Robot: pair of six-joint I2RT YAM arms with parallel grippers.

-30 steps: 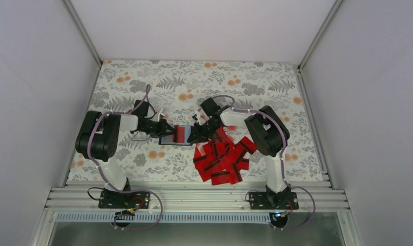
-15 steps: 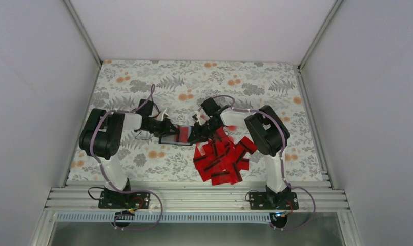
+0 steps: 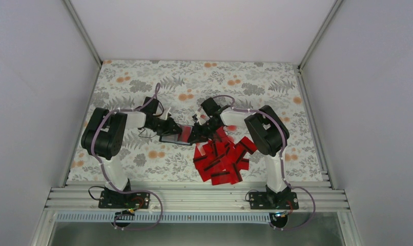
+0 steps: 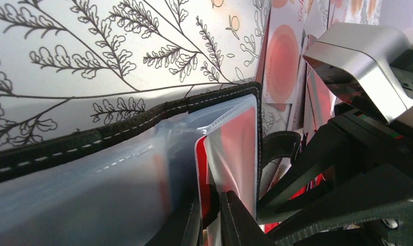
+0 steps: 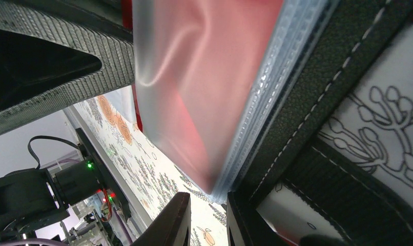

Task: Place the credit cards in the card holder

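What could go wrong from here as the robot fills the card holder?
1. The left gripper and right gripper crowd the small card holder; they could collide or drag it.
2. The red card in its clear sleeve looks only partly seated; it may buckle or slip out.
3. The right arm reaches over the loose credit cards and might scatter them.

text: none legible | labels: none | numbers: none

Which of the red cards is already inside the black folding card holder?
The flat red card under a clear sleeve of the black folding card holder; the other red cards lie loose in a pile on the floral cloth.
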